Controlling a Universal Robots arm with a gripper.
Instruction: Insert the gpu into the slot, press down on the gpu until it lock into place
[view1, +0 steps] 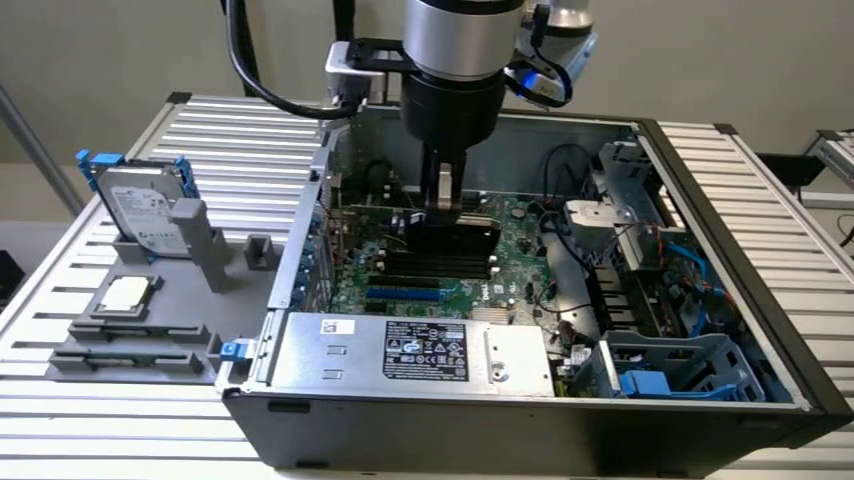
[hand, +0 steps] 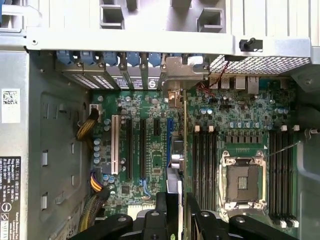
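My gripper (view1: 445, 212) is shut on the top edge of the gpu (view1: 450, 240), a flat black card held on edge inside the open computer case. In the wrist view the gpu (hand: 184, 150) runs as a thin edge-on line away from my gripper (hand: 173, 202). Its silver bracket (hand: 181, 70) reaches the case's rear wall. The bright blue slot (hand: 170, 134) lies parallel to the card and shows uncovered close beside it. In the exterior view the slot (view1: 404, 295) is just in front of and below the card. Whether the card's lower edge touches the board is hidden.
A silver power supply box (view1: 414, 350) fills the case's near side. Black memory slots (hand: 205, 165) and the CPU socket (hand: 243, 182) flank the card. Cable bundles (hand: 92, 125) sit by the case wall. A drive cage (view1: 674, 370) and, outside the case, a hard drive (view1: 140, 215) stand apart.
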